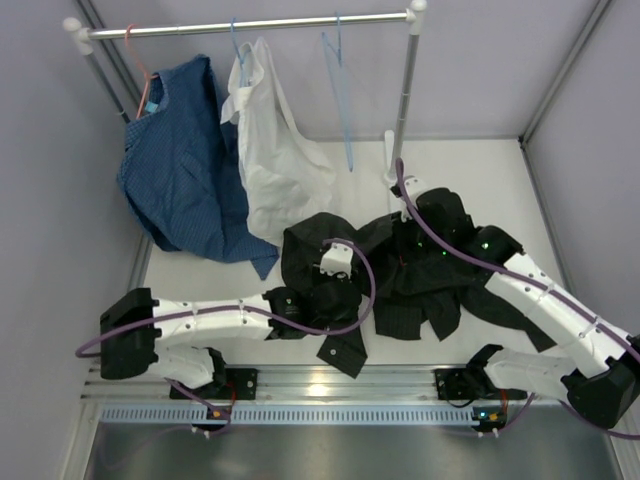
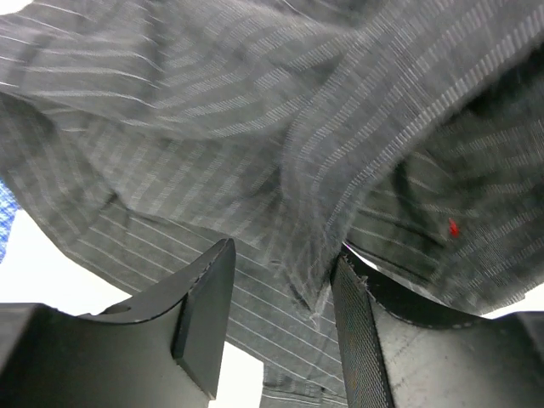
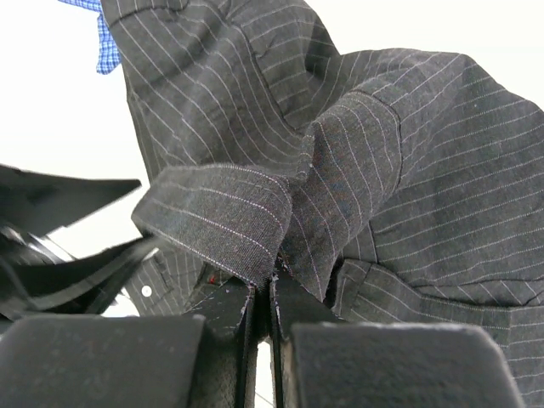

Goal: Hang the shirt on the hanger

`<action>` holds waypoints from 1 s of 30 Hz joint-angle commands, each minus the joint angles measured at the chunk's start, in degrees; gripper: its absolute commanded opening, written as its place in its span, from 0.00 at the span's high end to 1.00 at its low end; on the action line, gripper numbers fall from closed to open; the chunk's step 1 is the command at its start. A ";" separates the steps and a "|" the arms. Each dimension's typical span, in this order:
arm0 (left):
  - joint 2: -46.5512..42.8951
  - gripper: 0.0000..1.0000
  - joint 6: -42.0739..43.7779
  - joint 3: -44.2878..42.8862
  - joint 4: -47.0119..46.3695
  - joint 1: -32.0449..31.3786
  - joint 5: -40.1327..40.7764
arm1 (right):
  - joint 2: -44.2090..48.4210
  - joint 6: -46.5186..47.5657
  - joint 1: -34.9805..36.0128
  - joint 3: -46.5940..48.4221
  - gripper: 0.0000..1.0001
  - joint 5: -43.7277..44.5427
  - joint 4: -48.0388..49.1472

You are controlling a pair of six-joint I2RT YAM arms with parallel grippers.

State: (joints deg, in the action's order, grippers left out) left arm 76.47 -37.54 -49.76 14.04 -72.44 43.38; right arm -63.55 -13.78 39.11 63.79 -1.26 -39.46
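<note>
Over the table (image 1: 480,170), the top view shows the shirt (image 1: 400,290) as a dark, crumpled heap at the centre, with both arms ending in it. The left arm (image 1: 215,318) comes in from the left to the heap's near left part. The right arm (image 1: 545,295) reaches from the right to its far right part. The fingertips of both are hidden among the folds. The hanger (image 1: 343,100) is not on the table. It hangs bare by its hook from the rail (image 1: 250,25) at the far side, straight beyond the heap and well apart from it. Its frame is edge-on to the camera and drops downward. The white shirt (image 1: 270,140) and the blue shirt (image 1: 180,170) hang to its left. The right wrist looks nearer to the hanger than the left, and the cloth has to travel away and upward.

At the left wrist, the left gripper (image 2: 280,331) stands spread. A raw hem of the pinstriped cloth drops into the gap and brushes the right finger, but nothing is pinched.

At the right wrist, the right gripper (image 3: 270,314) is clenched on a thick rolled fold of the shirt. The fold rises above the fingers and the rest of the garment drapes off to the right. I judge this arm the one carrying the load.
</note>
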 commanded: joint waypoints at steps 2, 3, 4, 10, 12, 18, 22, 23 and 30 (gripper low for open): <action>2.80 0.50 -1.83 -1.04 -6.13 -3.23 4.70 | -1.05 -0.81 -1.41 3.53 1.00 -1.11 0.88; 3.59 0.51 -2.01 -1.39 -6.13 -3.23 5.05 | -1.05 -0.90 -1.41 3.71 1.00 -1.29 0.88; 4.91 0.56 -2.01 -1.83 -5.96 -3.23 6.44 | -1.05 -0.98 -1.41 3.71 1.00 -1.81 1.05; 7.64 0.58 -2.98 -2.36 -6.13 -3.05 8.04 | -0.52 -0.90 -1.49 4.06 1.00 -2.78 1.14; 8.70 0.66 -2.80 -2.54 -6.05 -2.62 8.39 | -0.44 -0.90 -1.41 4.24 1.00 -3.22 1.14; 7.30 1.00 -0.79 -2.63 -5.78 -1.04 8.57 | -0.08 -0.55 -1.50 2.92 1.00 -3.58 1.23; 2.29 1.00 5.17 -4.20 -2.19 3.61 -3.16 | 0.00 0.24 -2.99 1.16 0.90 -4.89 2.11; 1.24 1.00 5.54 -4.90 -0.61 5.11 -7.12 | 0.00 0.42 -3.51 0.99 0.84 -5.50 2.28; -5.80 1.00 7.74 -6.23 6.87 14.79 -40.73 | 1.67 2.62 -6.41 5.64 0.40 -7.80 2.37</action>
State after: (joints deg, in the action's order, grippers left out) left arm 73.30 -32.36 -54.46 17.69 -57.52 18.35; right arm -64.34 -12.60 34.13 64.88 -7.33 -39.11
